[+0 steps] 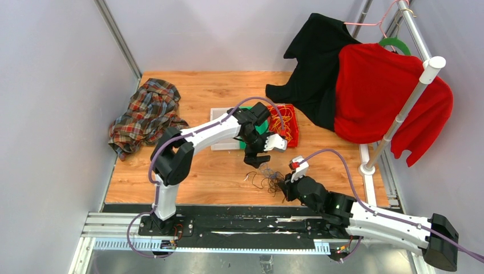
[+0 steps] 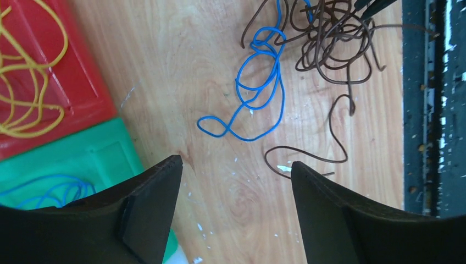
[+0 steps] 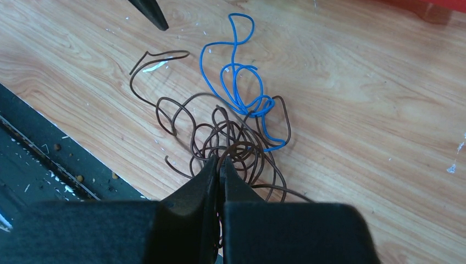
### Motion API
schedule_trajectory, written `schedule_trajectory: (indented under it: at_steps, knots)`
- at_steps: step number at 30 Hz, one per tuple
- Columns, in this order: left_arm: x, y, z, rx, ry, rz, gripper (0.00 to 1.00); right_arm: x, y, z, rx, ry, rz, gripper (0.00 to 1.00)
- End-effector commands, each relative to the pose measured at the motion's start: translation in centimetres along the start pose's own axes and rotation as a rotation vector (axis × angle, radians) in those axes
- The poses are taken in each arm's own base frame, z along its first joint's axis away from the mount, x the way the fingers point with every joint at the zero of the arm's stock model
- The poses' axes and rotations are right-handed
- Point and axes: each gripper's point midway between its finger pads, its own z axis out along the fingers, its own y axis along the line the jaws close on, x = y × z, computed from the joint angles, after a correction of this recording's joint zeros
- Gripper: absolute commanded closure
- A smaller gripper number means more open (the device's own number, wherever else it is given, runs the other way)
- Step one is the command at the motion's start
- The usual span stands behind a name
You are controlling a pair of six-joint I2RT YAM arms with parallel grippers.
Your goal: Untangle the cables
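The cables lie on the wooden table near its front edge. A dark brown tangle (image 3: 231,137) overlaps one end of a loose blue cable (image 3: 236,77). My right gripper (image 3: 220,159) is shut on a strand of the brown tangle (image 1: 273,181) at its right side. My left gripper (image 2: 236,162) hovers open over bare wood, with nothing between its fingers. The blue cable (image 2: 258,82) lies just beyond its tips and the brown tangle (image 2: 329,38) further off. From above, the left gripper (image 1: 258,161) stands just behind the cables and the right gripper (image 1: 285,191) just to their right.
Behind the left gripper a red tray (image 2: 82,82) holds yellow cable (image 2: 27,71). Beside it a green tray (image 2: 104,154) holds blue cable (image 2: 55,190), and a white tray (image 1: 220,137) sits further left. A plaid shirt (image 1: 145,114) lies at the left. Black (image 1: 317,63) and red (image 1: 382,97) garments hang on a rack at the right.
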Motion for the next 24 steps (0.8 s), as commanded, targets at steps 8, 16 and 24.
schedule_trajectory:
  at_steps: [8,16,24]
  knots:
    - [-1.8,-0.8,2.9,0.107,-0.038,0.288,0.29,-0.2,0.0,-0.8,0.014,0.009,0.032,0.99]
    - [-0.9,-0.6,4.8,0.082,-0.045,0.287,0.47,-0.2,-0.4,-1.1,0.019,-0.021,0.076,0.99]
    - [0.3,0.0,5.3,0.011,-0.018,0.268,0.90,-0.1,-0.6,-1.3,0.028,-0.015,0.069,0.99]
